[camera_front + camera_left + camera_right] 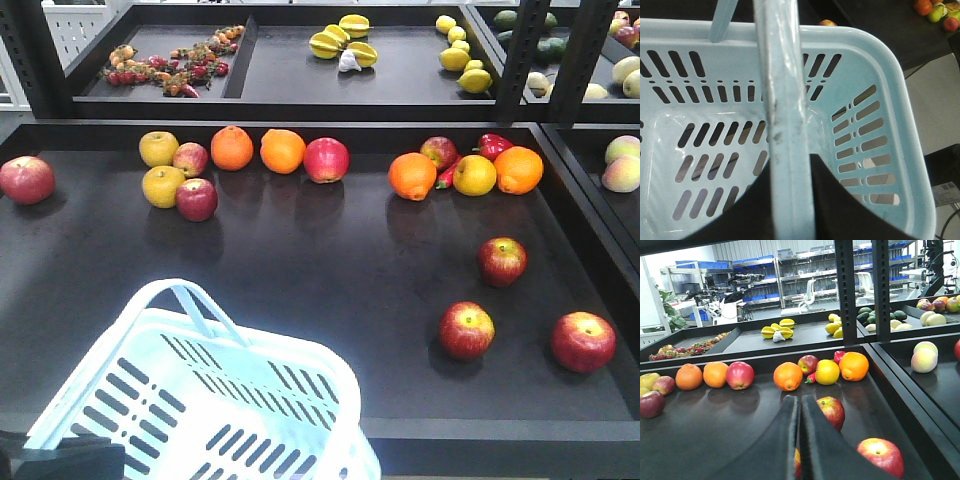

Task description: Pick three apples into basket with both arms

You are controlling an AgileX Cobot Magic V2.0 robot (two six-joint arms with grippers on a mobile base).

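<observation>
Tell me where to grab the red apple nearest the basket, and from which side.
Grip the apple across its widest middle, coming down from above. It is round, seems to sit stem end up, and has bare shelf all round, leaving room on either side.

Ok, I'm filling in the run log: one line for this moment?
basket: empty | left tool: shut on handle | right tool: shut, empty | apples: none picked

The front camera looks down across the dark shelf from its near edge, the basket at lower left. The left wrist camera hangs close over the handle of that basket, looking inside. The right wrist camera sits low over the shelf, sharing the front view's red apples.
</observation>
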